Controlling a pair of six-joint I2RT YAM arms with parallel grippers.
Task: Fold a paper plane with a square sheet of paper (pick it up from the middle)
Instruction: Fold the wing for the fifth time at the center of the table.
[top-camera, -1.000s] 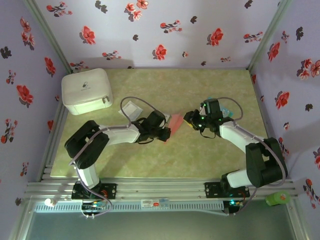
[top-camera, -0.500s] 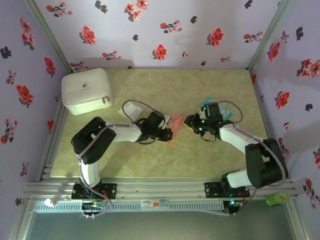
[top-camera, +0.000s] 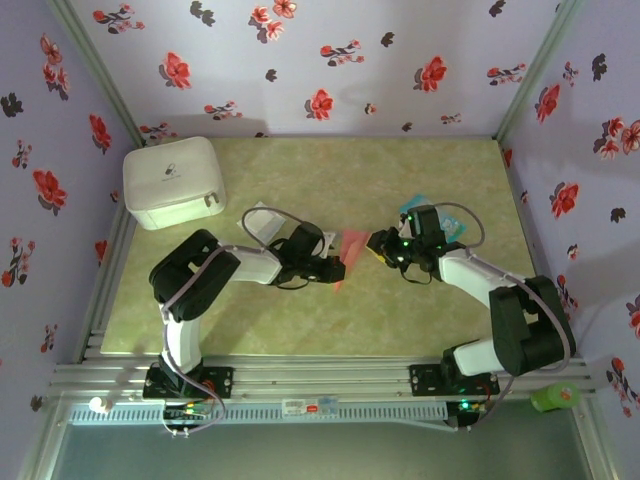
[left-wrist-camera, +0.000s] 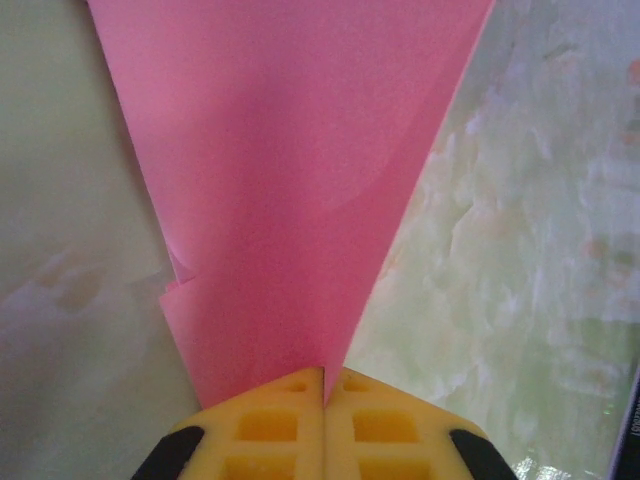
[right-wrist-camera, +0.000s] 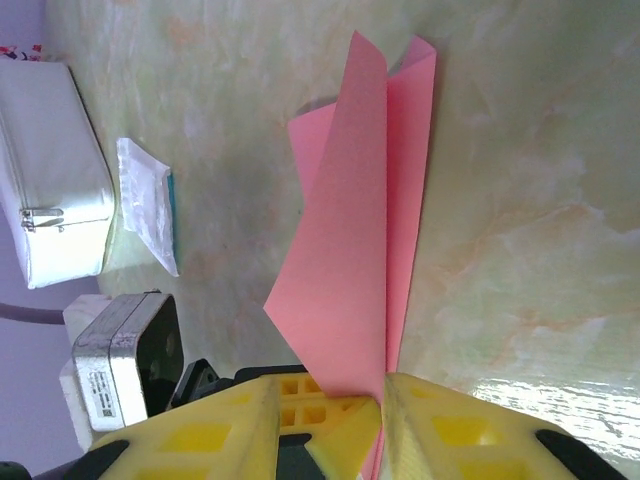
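Note:
The salmon-pink paper (top-camera: 352, 245) is folded into a pointed, layered shape and lies between the two grippers at mid-table. My left gripper (top-camera: 335, 268) is shut on its narrow tip; in the left wrist view the yellow fingertips (left-wrist-camera: 290, 400) meet on the paper (left-wrist-camera: 290, 180), which widens away from them. My right gripper (top-camera: 378, 245) stands open at the paper's other side. In the right wrist view a raised flap of the paper (right-wrist-camera: 345, 260) runs between its yellow fingers (right-wrist-camera: 445, 425), close to the right one, and the gripper (right-wrist-camera: 330, 390) brackets the left gripper's yellow tip.
A white box (top-camera: 172, 180) sits at the back left, also seen from the right wrist as the box (right-wrist-camera: 50, 170). A pale translucent packet (top-camera: 262, 220) lies behind the left arm. A teal-and-white packet (top-camera: 447, 222) lies beside the right arm. Flowered walls enclose the table.
The right gripper has edged closer to the paper and lower. The left forearm has shifted slightly right. The paper looks narrower than a second ago.

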